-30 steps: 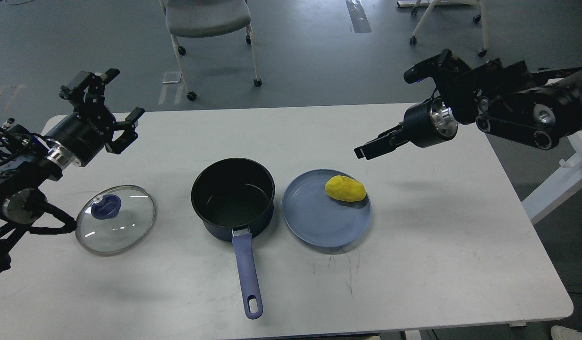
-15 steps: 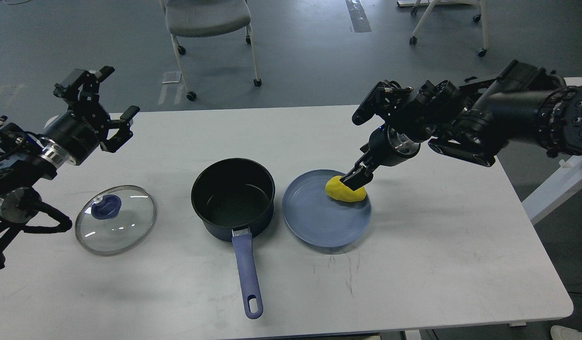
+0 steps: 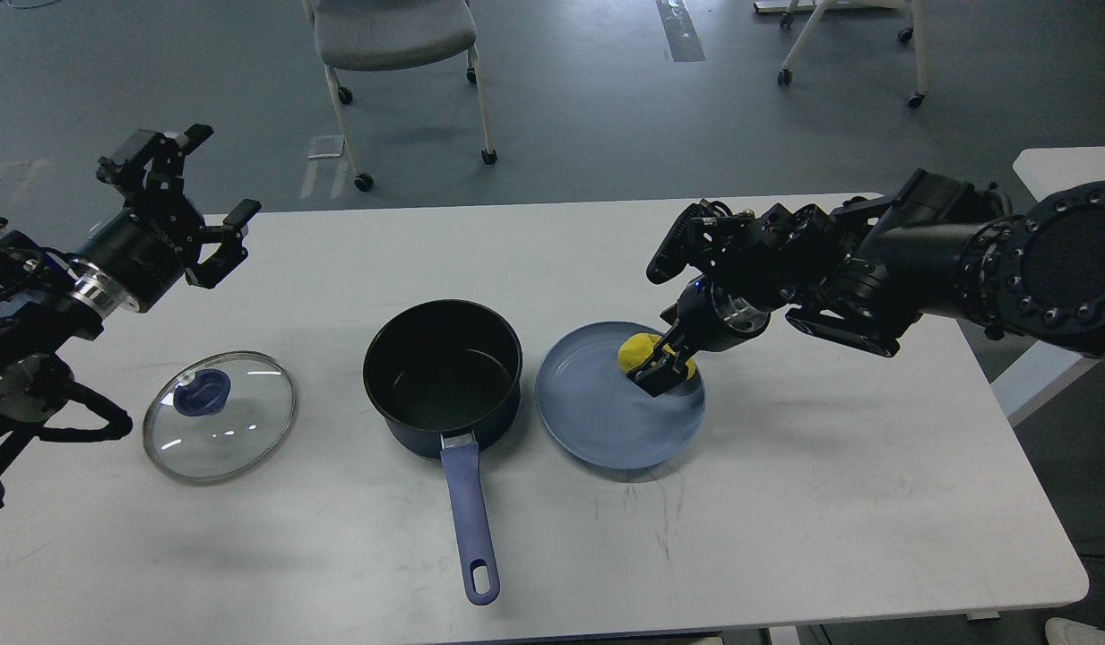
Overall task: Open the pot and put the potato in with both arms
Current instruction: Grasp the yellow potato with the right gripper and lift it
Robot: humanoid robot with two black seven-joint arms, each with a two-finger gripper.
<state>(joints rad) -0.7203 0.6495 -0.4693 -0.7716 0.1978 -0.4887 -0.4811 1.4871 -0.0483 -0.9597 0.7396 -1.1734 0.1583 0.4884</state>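
Observation:
The dark blue pot [image 3: 443,376] stands uncovered at the table's middle, its blue handle [image 3: 470,515] pointing toward me. Its glass lid [image 3: 219,417] with a blue knob lies flat on the table to the left. The yellow potato [image 3: 639,346] sits on the blue plate [image 3: 597,425] right of the pot. My right gripper [image 3: 655,370] is down on the potato and covers most of it; its dark fingers cannot be told apart. My left gripper [image 3: 219,175] is open and empty, raised above the table's far left, behind the lid.
The white table [image 3: 830,484] carries only these things. A grey wheeled chair [image 3: 395,36] stands on the floor behind the table. Another chair's legs [image 3: 852,40] show at the back right. A second white table edge [image 3: 1054,166] is at the right.
My right arm swung in from the right and lowered its gripper onto the potato on the plate. My left gripper drifted slightly left and stayed open.

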